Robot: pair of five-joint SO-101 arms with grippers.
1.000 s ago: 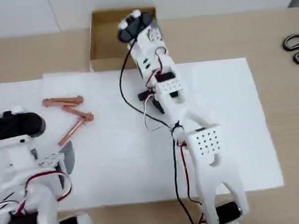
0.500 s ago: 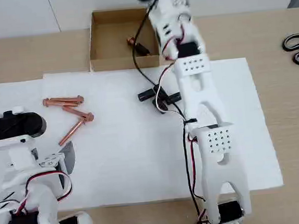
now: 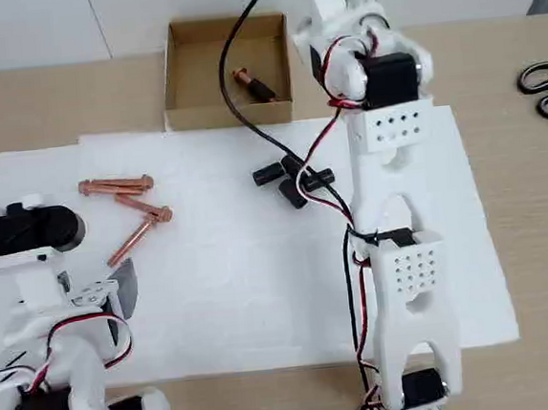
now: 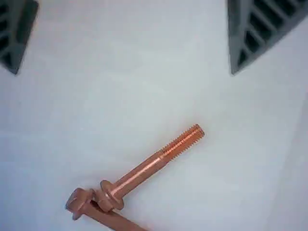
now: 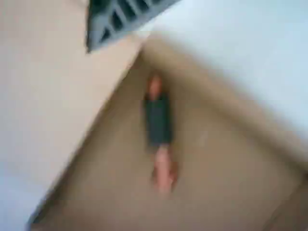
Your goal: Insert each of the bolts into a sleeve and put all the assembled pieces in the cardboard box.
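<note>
White sheet (image 3: 215, 296) on table (image 3: 492, 61), sleeved bolt (image 3: 256, 85) lying inside cardboard box (image 3: 179, 79), four copper bolts (image 3: 116, 186) and black sleeves (image 3: 269, 175) on sheet, left gripper (image 4: 124, 62) jaws apart above a bolt, right gripper (image 5: 120, 21) state unclear

Sleeved bolt (image 3: 256, 85) lies in cardboard box (image 3: 195, 73); four bolts (image 3: 116, 186), sleeves (image 3: 269, 174) outside.

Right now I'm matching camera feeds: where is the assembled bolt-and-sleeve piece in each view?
High view: assembled piece inside the cardboard box, right of its middle.
Left wrist view: a loose bolt on the white sheet instead.
Right wrist view: assembled piece on the box floor.
Shared landmark: the cardboard box.
</note>
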